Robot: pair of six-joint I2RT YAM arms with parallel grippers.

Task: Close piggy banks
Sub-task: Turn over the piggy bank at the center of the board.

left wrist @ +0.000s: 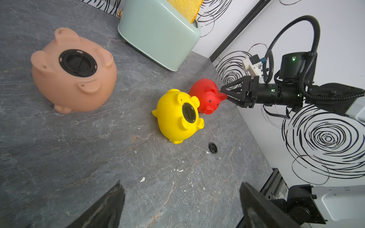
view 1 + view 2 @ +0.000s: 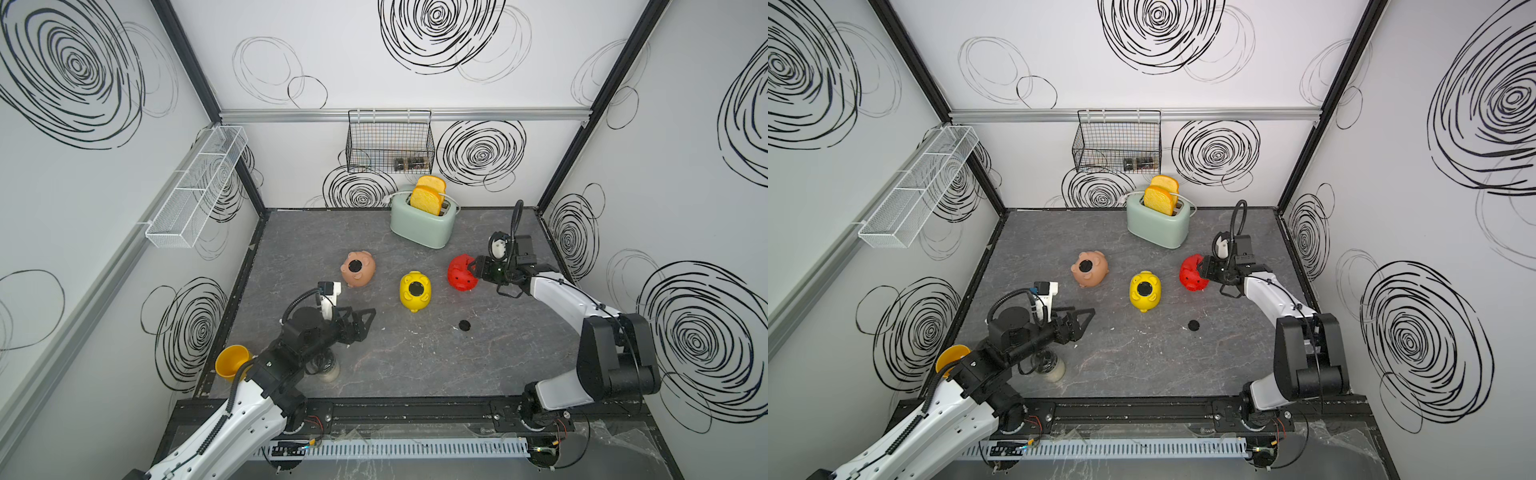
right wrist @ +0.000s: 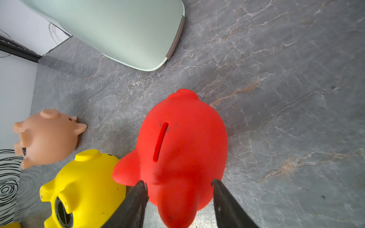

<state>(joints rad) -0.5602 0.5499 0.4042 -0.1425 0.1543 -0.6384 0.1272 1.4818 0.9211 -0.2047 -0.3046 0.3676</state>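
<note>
Right claw (image 3: 177, 182) jaws astride head of red rounded plastic piggy bank (image 3: 183, 138), clamp unclear; likely light, hollow, slippery, so grip flanks. Left claw (image 1: 180, 184) apart, empty.

I count 3 piggy banks on the surface: 1 pink pig (image 2: 358, 272), 1 yellow pig (image 2: 414, 297) and 1 red pig (image 2: 459, 274). There are 3 black plugs: 1 fitted plug (image 2: 355, 265) in the pink belly, 1 seated plug (image 2: 417, 287) in the yellow belly, and 1 loose plug (image 2: 464, 325) nearer the right edge. By the back edge stands 1 toaster (image 2: 422, 226) with 2 toast slices (image 2: 426, 201). At the front left corner are 1 yellow mug (image 2: 230, 361) and 1 jar (image 2: 330, 374). The walls carry 2 baskets: 1 white basket (image 2: 195, 187) and 1 black basket (image 2: 388, 141).
</note>
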